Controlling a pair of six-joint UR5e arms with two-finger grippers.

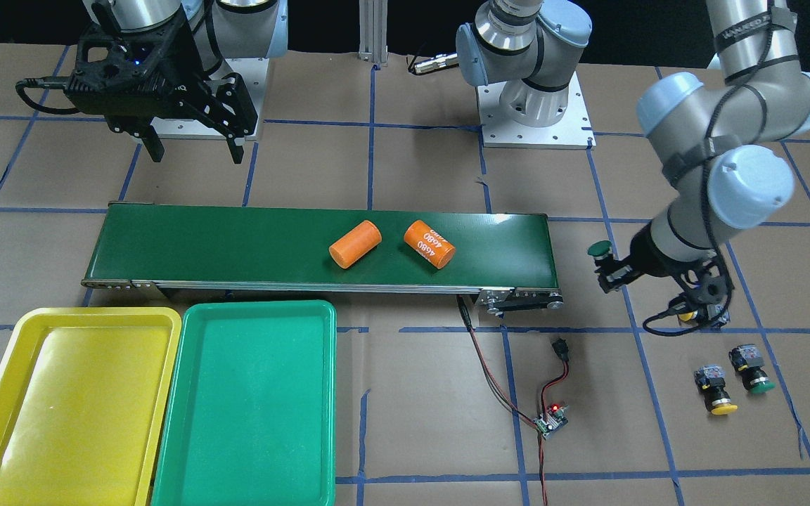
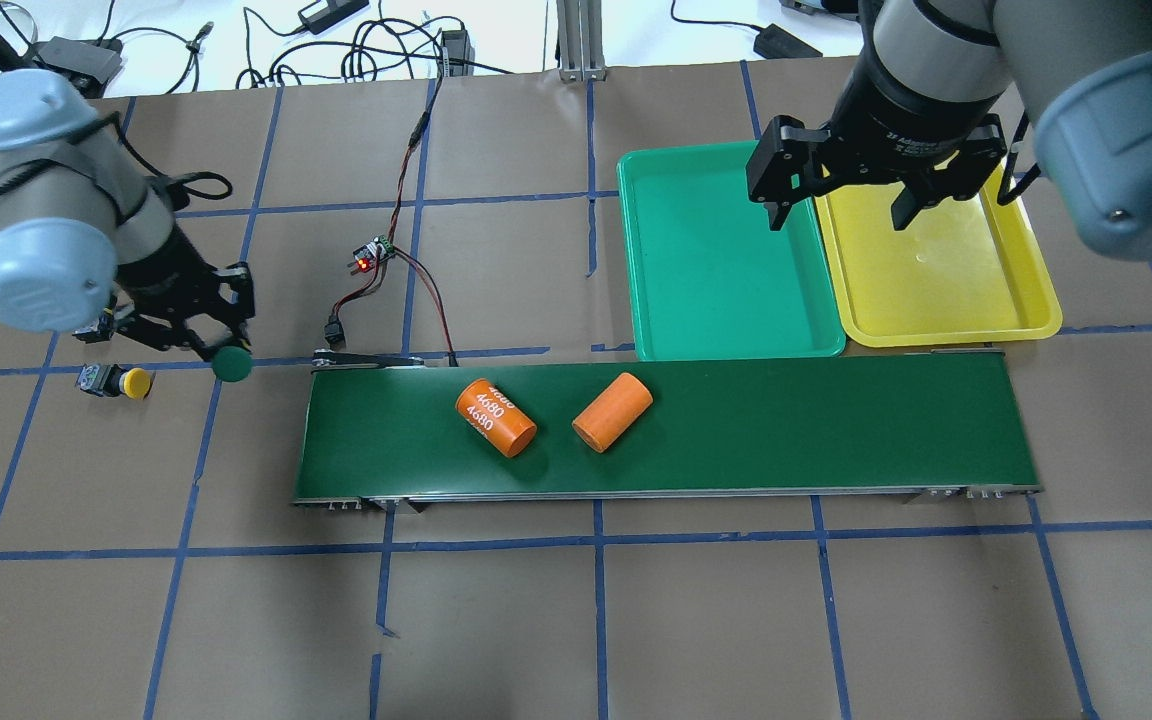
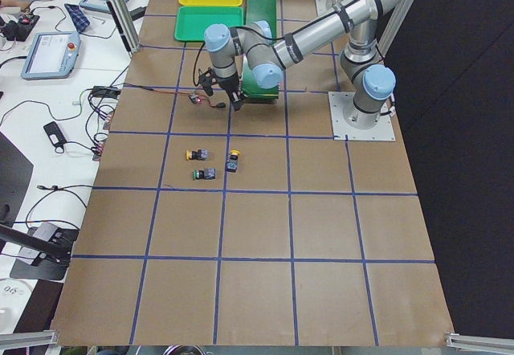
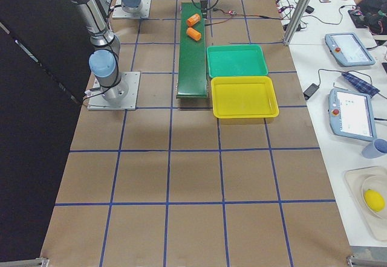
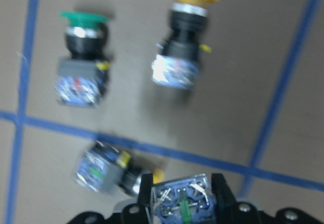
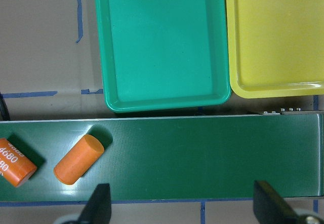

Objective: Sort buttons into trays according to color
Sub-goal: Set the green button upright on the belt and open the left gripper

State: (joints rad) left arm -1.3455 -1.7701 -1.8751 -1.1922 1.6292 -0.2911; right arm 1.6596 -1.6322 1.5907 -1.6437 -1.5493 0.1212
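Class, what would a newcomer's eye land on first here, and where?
Two orange cylinders lie midway on the dark-green conveyor belt. Beside it sit an empty yellow tray and green tray. Off the belt's end, the left gripper holds a green button near three others.

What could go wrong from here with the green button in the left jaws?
1. The green-capped push-button is held only by its rear block in the left jaws, cap sticking out; it might twist or slip.
2. An orange cylinder marked 4680 and a plain orange cylinder lie on the dark-green conveyor belt; a button set there could bump them.
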